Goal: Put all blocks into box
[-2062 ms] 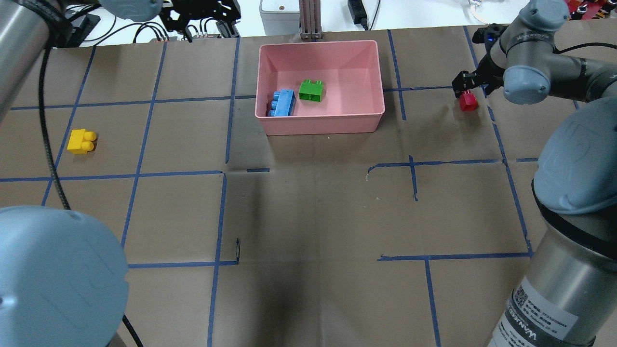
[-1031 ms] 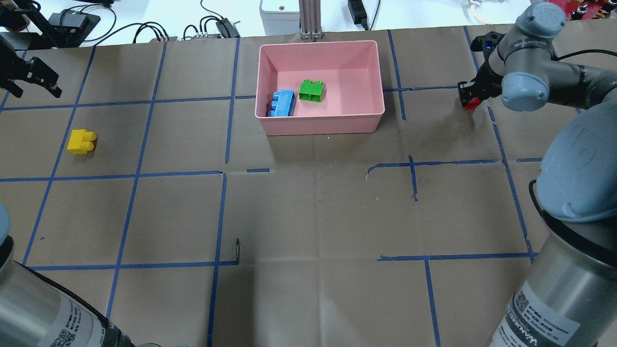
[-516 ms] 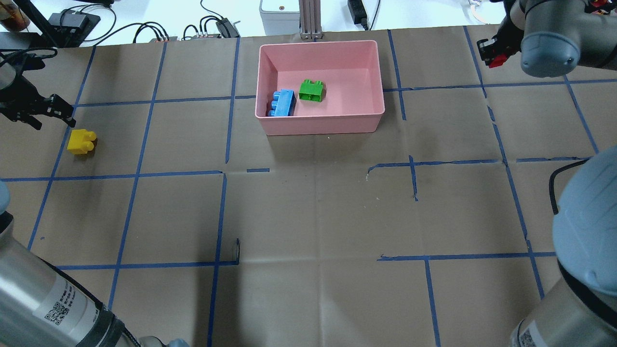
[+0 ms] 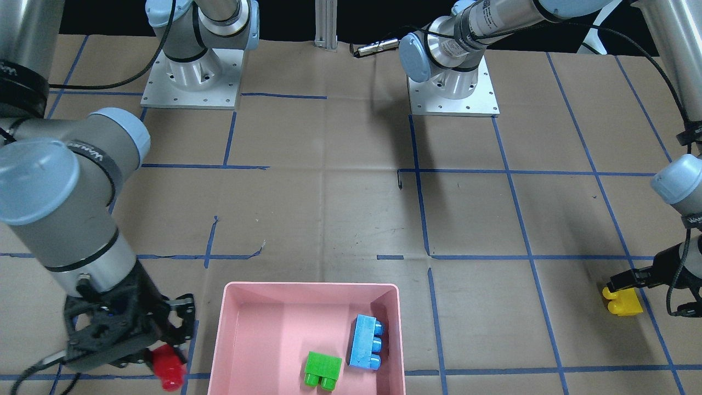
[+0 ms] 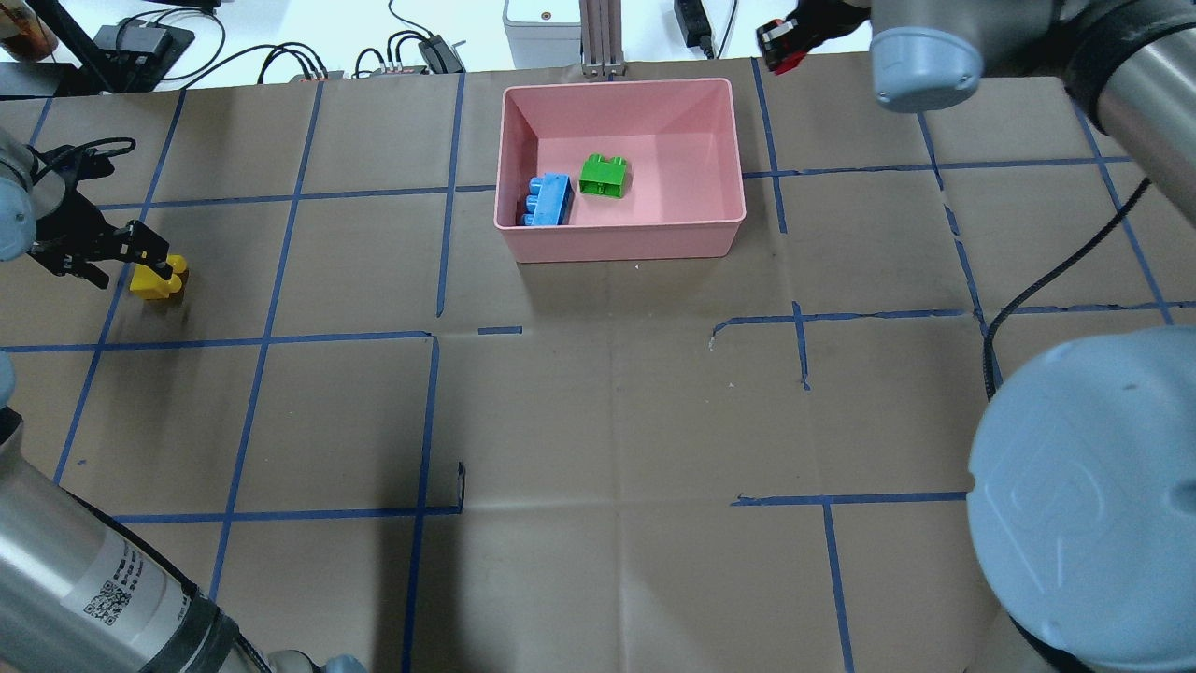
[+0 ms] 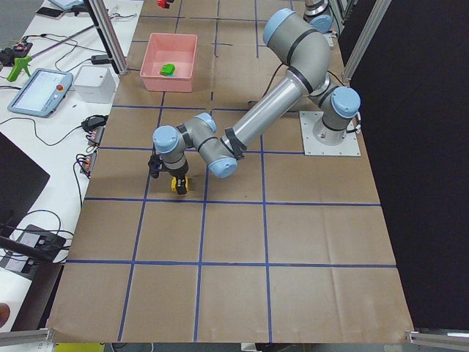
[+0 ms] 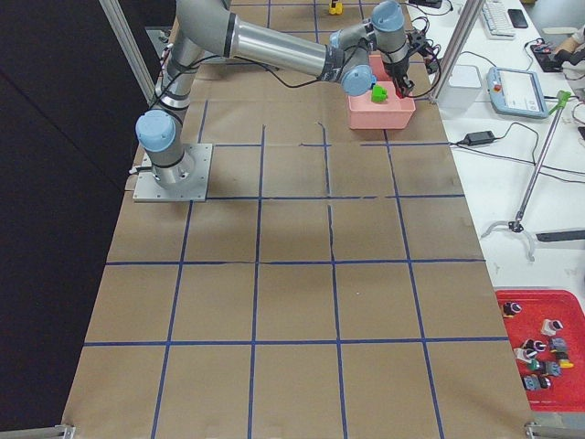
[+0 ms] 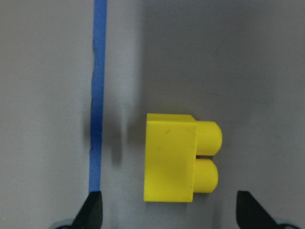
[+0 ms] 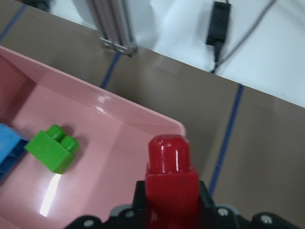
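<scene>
The pink box (image 5: 621,238) stands at the table's far middle, with the light-blue brick (image 5: 547,199) and the green brick (image 5: 603,176) inside. My right gripper (image 5: 783,47) is shut on the red brick (image 9: 171,176) and holds it in the air just outside the box's far right corner; in the front view the red brick (image 4: 169,370) is beside the box (image 4: 307,288). The yellow brick (image 5: 149,280) lies on the table at the left. My left gripper (image 8: 171,212) is open, low over it, with one fingertip (image 8: 93,210) on each side.
An aluminium post (image 5: 598,37), a grey unit (image 5: 542,23) and cables lie along the far edge behind the box. Both arm bases (image 4: 189,82) are bolted to the near side. Blue tape lines (image 8: 97,95) cross the brown paper.
My right gripper closed on the red brick, lifted it and carried it left to the box's far right corner. My left gripper came down over the yellow brick.
</scene>
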Controlling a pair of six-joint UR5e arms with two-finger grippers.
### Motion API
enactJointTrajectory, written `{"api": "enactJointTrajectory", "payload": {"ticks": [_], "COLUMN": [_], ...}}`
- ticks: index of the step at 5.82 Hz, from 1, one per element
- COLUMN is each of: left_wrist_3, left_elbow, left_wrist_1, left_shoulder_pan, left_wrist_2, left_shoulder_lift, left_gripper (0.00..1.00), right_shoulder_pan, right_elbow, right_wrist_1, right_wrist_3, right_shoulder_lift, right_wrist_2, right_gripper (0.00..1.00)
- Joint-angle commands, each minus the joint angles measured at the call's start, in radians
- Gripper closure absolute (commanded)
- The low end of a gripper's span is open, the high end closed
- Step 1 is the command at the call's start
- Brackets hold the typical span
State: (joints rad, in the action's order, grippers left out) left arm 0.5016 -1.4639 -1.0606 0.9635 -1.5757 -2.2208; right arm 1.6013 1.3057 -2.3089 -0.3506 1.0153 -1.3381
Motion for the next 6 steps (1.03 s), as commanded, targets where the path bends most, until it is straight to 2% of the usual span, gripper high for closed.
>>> {"api": "enactJointTrajectory", "payload": {"ticks": [1,2,3,4,5,6], "left_wrist_3": [-0.005,-0.005,-0.005,-0.005,-0.006,-0.005], "left_elbow": [0.003,0.004,0.004,0.004,0.004,0.010], "left_wrist_1": [0.065,0.068,0.068,0.067,0.063,0.056], "left_shoulder_pan": [0.001,0.003,0.003,0.003,0.003,0.003], "left_wrist_2": [0.017,0.040,0.045,0.048,0.046,0.059], "left_shoulder_lift": [-0.045,-0.045,-0.048,-0.043,-0.037,-0.034], "left_gripper": [0.01,0.01,0.07,0.29,0.45,0.55], "right_shoulder_pan": [0.122,0.161,0.170,0.172,0.172,0.164], "right_elbow": [-0.046,-0.048,-0.049,-0.048,-0.039,-0.031], "right_wrist_1": [-0.087,-0.163,-0.187,-0.178,-0.175,-0.169], "right_wrist_3": [0.162,0.239,0.258,0.260,0.251,0.251], "right_shoulder_lift": [-0.128,-0.164,-0.172,-0.170,-0.155,-0.149], "right_wrist_2": [0.071,0.070,0.059,0.051,0.048,0.048], "right_gripper": [0.97,0.96,0.83,0.01,0.00,0.00]}}
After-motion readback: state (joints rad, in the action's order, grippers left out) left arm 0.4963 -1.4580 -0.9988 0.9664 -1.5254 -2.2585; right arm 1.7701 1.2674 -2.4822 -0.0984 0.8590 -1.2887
